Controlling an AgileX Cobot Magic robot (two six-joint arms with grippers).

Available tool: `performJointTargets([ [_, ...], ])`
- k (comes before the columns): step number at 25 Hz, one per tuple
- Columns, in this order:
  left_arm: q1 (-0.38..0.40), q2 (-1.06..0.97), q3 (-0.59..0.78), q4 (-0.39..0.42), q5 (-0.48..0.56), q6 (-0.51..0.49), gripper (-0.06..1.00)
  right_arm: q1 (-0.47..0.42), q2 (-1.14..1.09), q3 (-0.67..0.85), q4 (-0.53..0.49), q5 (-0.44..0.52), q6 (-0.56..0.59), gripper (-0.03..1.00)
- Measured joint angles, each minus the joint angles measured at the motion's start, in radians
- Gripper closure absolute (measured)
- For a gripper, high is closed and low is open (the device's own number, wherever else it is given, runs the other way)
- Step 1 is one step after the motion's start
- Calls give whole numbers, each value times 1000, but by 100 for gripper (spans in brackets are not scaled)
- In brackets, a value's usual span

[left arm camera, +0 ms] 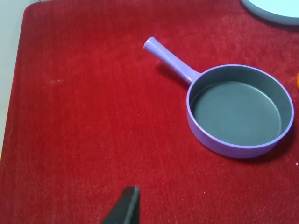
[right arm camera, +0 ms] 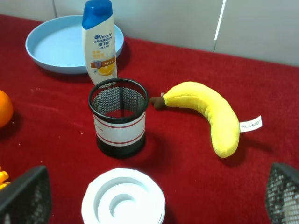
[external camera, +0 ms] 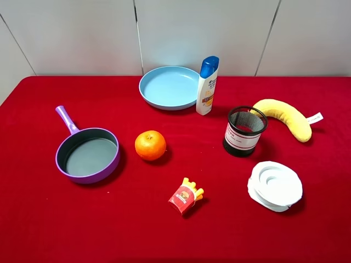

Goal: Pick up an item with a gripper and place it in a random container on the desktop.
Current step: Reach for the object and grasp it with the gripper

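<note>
Nearest the camera, the toy french fries (external camera: 186, 195) lie on the red tablecloth (external camera: 49, 230), their red carton tipped over with the yellow fries pointing away and to the right. Nothing touches them. To their right, a little farther back, sits a round white plastic piece with stepped rings (external camera: 275, 185).

The right gripper (right arm camera: 154, 191) hangs above that white piece with its two black fingers spread wide and nothing between them. Of the left gripper (left arm camera: 125, 209) only one dark fingertip shows over bare cloth, so I cannot tell whether it is open or closed.

In the middle row, the purple frying pan (external camera: 88, 155) rests at the left, its lilac handle pointing away and left, well apart from the fries. An orange (external camera: 150, 145) stands between pan and fries. On the right a black mesh cup (external camera: 244, 131) stands upright, with a plush banana (external camera: 285, 118) just to its right.

Farthest back, a white shampoo bottle with a blue cap (external camera: 207, 86) stands upright just beside a light blue plate (external camera: 164, 90).
</note>
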Motion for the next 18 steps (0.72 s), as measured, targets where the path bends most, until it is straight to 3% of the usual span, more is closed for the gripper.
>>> performJointTargets([
  [18,0,0,0,0,0,0,-5,0,0,0,0,0,0,27],
])
